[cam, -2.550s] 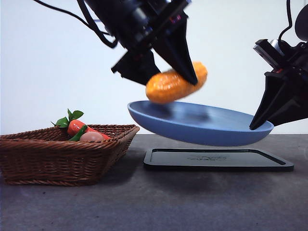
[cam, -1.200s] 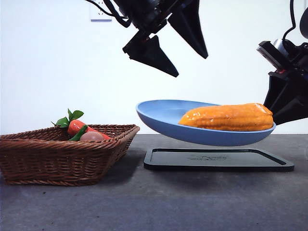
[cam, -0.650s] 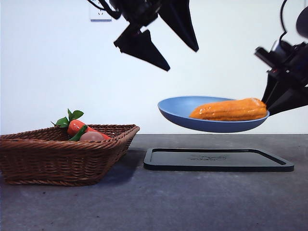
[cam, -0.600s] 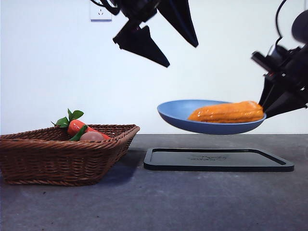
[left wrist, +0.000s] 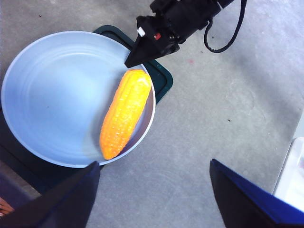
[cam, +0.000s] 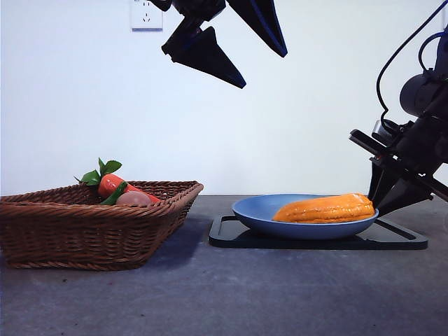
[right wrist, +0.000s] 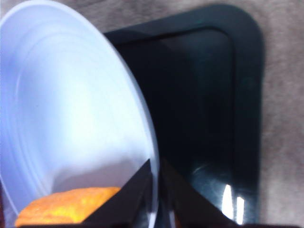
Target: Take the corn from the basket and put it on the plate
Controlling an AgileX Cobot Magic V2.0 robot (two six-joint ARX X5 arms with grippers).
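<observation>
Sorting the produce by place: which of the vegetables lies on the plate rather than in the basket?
The corn, the long orange-yellow cob, lies on the blue plate. The leafy red-orange vegetable and pinkish round item sit in the basket.

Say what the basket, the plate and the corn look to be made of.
Basket: brown woven wicker, matte; the interlaced strands show on its sides.
Plate: probably plastic, light blue, smooth, with faint concentric rings and soft sheen.
Corn: looks like moulded plastic, a glossy orange-yellow cob with ridged kernel rows catching highlights; likely a toy.
</observation>
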